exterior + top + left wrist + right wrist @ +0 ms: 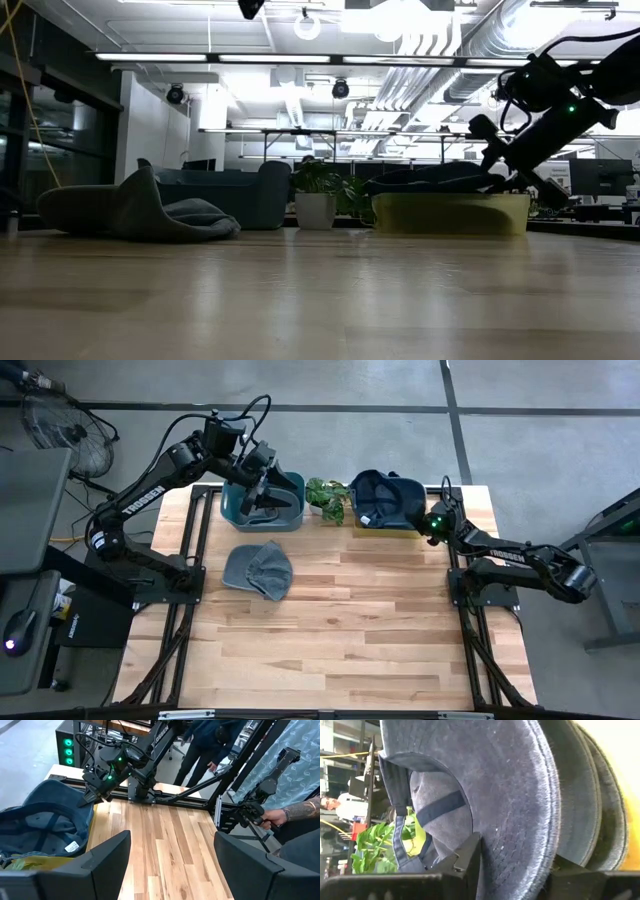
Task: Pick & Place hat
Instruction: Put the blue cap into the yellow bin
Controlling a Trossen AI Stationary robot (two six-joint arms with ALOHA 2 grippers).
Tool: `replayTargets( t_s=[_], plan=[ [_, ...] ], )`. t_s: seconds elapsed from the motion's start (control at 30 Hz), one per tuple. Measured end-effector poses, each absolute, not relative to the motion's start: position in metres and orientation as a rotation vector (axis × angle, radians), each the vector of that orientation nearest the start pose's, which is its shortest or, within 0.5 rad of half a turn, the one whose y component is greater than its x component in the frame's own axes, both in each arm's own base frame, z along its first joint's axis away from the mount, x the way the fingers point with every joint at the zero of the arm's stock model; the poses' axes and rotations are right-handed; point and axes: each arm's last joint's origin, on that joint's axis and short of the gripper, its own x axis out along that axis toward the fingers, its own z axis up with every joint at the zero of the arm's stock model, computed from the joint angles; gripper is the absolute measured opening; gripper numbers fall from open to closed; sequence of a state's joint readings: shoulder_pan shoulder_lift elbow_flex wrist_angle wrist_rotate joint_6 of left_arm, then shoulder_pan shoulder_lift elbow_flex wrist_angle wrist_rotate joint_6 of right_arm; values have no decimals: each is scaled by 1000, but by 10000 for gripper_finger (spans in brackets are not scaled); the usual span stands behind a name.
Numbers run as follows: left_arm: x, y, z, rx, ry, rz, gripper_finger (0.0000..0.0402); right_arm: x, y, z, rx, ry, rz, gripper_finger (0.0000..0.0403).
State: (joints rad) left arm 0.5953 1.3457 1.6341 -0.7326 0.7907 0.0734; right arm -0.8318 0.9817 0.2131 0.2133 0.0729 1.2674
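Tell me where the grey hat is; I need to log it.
In the high view the grey hat lies on the table's left half, just in front of the teal bin, apart from it.

The yellow bin (630, 795) is cut off by the frame edge. The person (295, 815) is only partly visible (one hand, one forearm).
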Motion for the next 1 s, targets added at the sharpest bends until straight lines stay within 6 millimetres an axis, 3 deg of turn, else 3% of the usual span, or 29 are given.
replayTargets(
  t_s=[0.47,1.0],
  plan=[
    [225,128,450,-220,337,-203,284,113,-126,152,1298,-86,-1074,106],
    [225,128,450,-232,338,-203,284,104,-117,150,1336,-26,-1141,106]
  ],
)
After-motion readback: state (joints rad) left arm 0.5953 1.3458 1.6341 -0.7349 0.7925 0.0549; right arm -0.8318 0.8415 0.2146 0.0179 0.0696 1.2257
